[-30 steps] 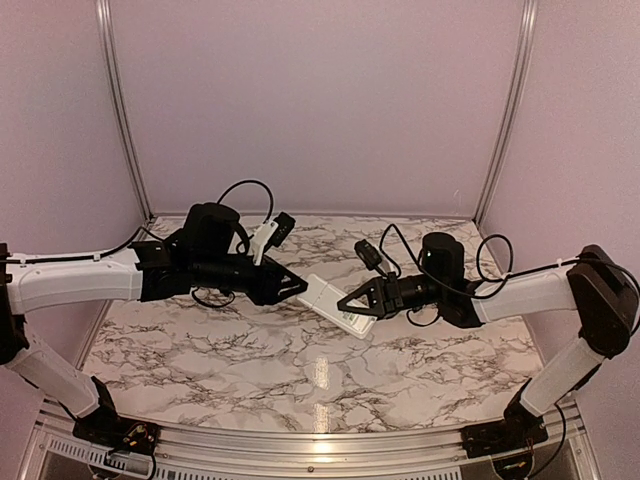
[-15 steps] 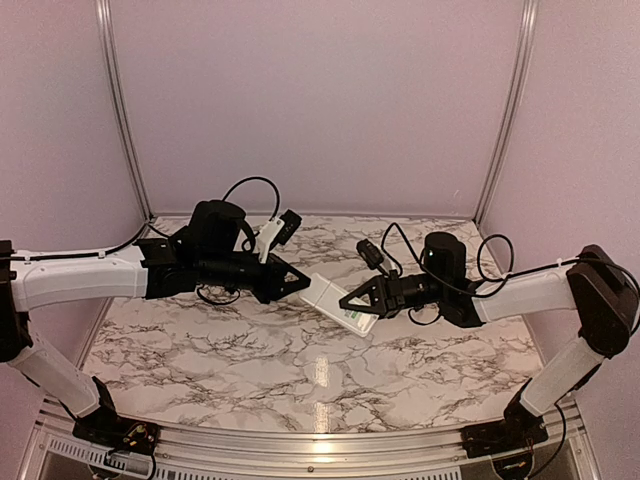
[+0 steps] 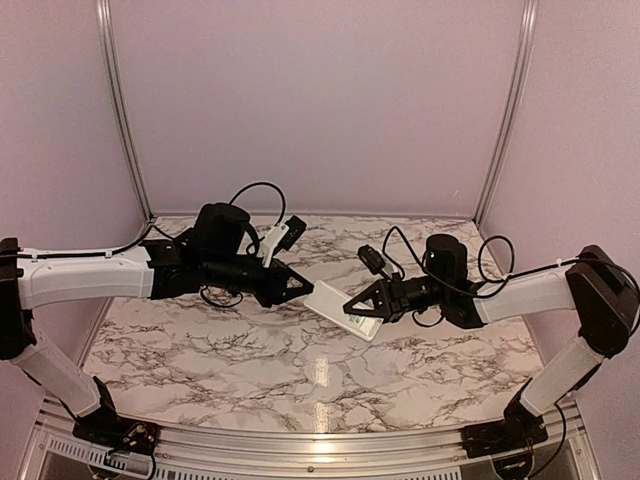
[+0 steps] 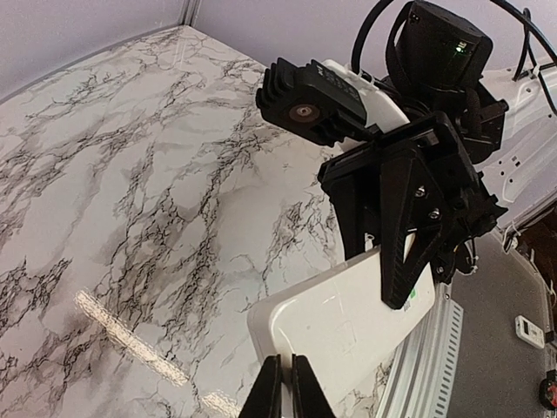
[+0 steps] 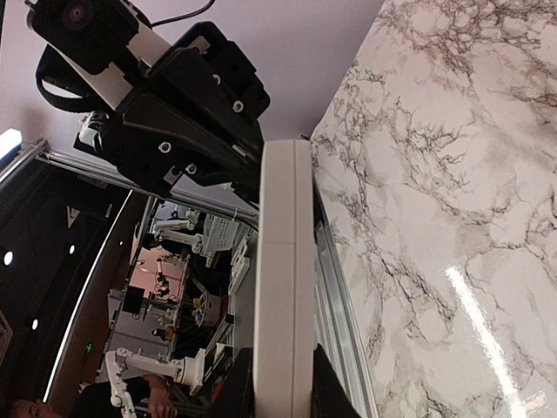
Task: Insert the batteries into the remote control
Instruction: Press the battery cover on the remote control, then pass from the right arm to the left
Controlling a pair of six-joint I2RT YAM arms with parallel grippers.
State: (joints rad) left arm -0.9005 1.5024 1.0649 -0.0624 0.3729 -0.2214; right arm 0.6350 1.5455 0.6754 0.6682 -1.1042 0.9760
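left wrist: right gripper [image 4: 405, 292] clamps remote control [image 4: 335, 335]; left gripper [image 4: 284, 390], tips together at its edge, could lever it loose.

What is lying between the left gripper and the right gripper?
The remote control, as the top view shows: the right gripper holds one end, and the left gripper, jaws shut, is at the other end.
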